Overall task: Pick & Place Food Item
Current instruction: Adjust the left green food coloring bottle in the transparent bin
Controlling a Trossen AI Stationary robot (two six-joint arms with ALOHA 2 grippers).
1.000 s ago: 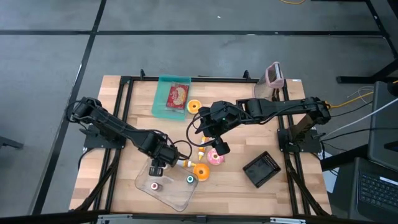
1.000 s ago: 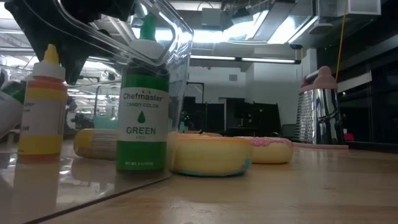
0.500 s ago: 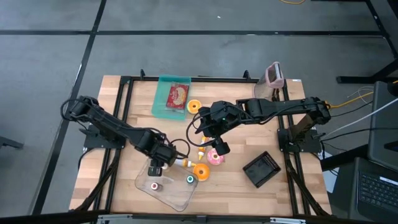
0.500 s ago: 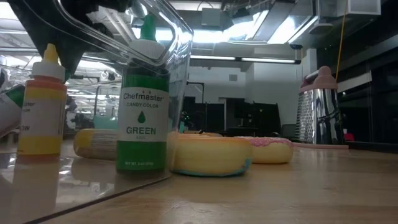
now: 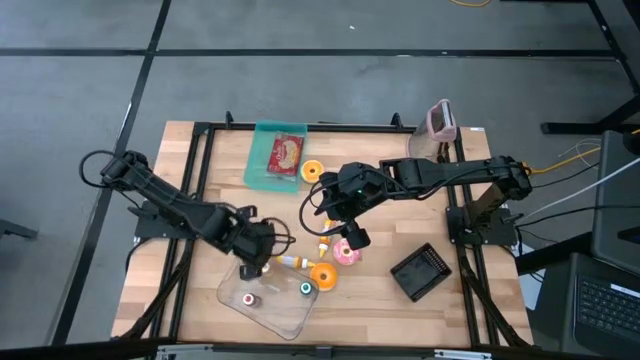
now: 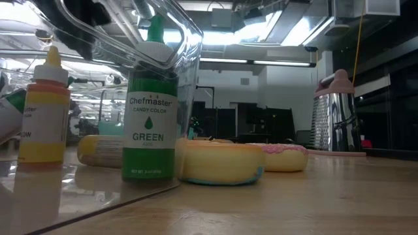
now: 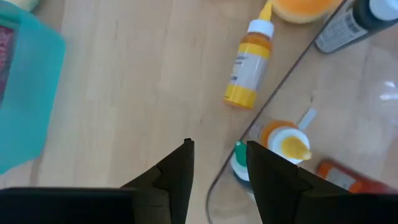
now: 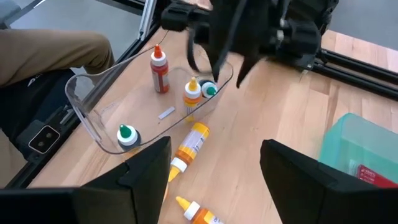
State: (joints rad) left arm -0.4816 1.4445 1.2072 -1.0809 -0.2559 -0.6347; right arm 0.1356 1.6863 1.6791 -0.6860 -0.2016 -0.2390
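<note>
Landmark: clear tray [image 5: 268, 312] at the table's near edge; every place below is given from it.
Left gripper [image 5: 256, 246]: a second ago it hung over the tray's far rim. It has since risen and is still over that rim.
Left gripper fingers: parted and empty; in the wrist view only the wood, the tray's rim [image 7: 278, 88] and a green-capped bottle show between them.
Left arm: its base joint has swung farther out from the tray than before.
Low view change: the dark bulk of the gripper above the tray wall [image 6: 177, 39] has shrunk to a small patch in the upper corner.
Right gripper [image 5: 351, 240]: beyond the tray's far right corner, on the far side of the pink doughnut; no shift over the last second.
Right gripper fingers: spread wide and holding nothing.
Pink doughnut [image 5: 349, 254]: on the table past the tray's right corner, same spot as earlier.
Orange doughnut [image 5: 322, 276]: just beside the tray's right corner, between the tray and the pink doughnut, unmoved.
Yellow bottle [image 5: 290, 262]: lying on its side just outside the far rim, between the left gripper and the orange doughnut.
Inside the tray: a red bottle [image 5: 249, 299] and a green bottle [image 5: 306, 289], both upright and where they stood before.
Teal container [image 5: 276, 155]: well beyond the tray, near the table's far edge, unchanged.
</note>
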